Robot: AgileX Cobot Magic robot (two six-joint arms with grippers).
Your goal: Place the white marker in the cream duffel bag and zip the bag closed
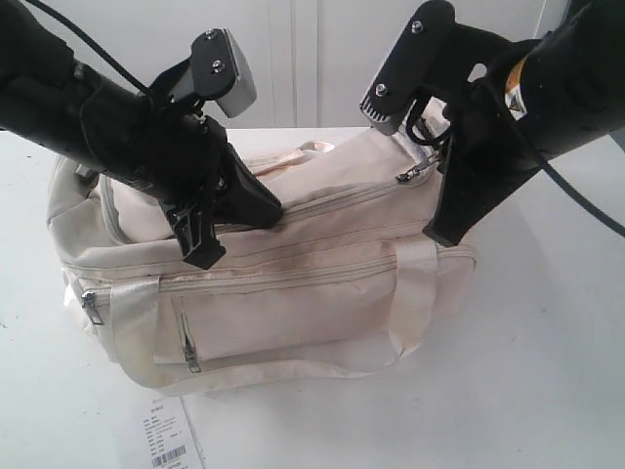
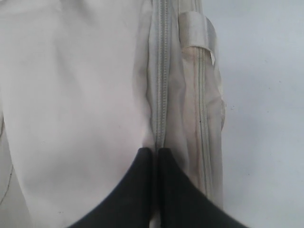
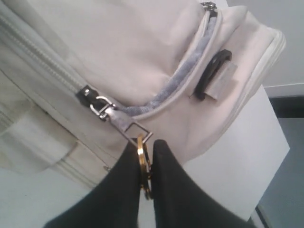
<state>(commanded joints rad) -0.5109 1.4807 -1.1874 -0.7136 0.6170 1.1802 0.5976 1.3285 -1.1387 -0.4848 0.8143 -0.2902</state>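
While the soft cream duffel bag (image 1: 293, 293) slumps on the table (image 1: 547, 371), the right gripper (image 3: 146, 147) pinches its gold ring zip pull (image 3: 140, 148), the firm handhold. The left gripper (image 2: 155, 152), fingers together, steadies floppy cloth beside the zip. No white marker shows.

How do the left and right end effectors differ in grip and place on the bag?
The left end effector rests closed against cream fabric beside the top zip; the right end effector clamps the gold ring zip pull. The left sits mid-bag, the right at the end of the cream duffel bag. Both are shut.
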